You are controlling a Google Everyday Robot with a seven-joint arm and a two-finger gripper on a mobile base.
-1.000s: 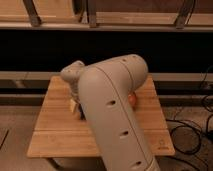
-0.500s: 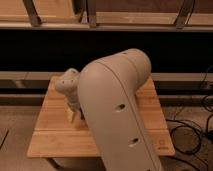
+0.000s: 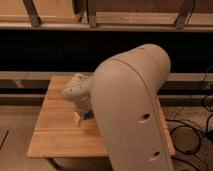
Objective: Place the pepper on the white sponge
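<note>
My beige arm (image 3: pixel 132 110) fills the middle and right of the camera view. Its wrist (image 3: pixel 76 92) hangs over the left-middle of the wooden table (image 3: pixel 52 125). The gripper (image 3: pixel 81 116) sits below the wrist, low over the tabletop. A small pale object (image 3: pixel 77 121) shows right at it and may be the white sponge; I cannot tell for sure. A small blue patch (image 3: pixel 89 115) shows beside it. The pepper is hidden behind the arm.
A dark shelf front with wooden rails (image 3: pixel 125 20) runs behind the table. Black cables (image 3: pixel 192 132) lie on the floor at the right. Bare floor (image 3: pixel 17 120) is to the left of the table.
The wrist and gripper have come nearer the table's front. The arm covers more of the table, and the orange thing seen right of it a second ago is hidden.
</note>
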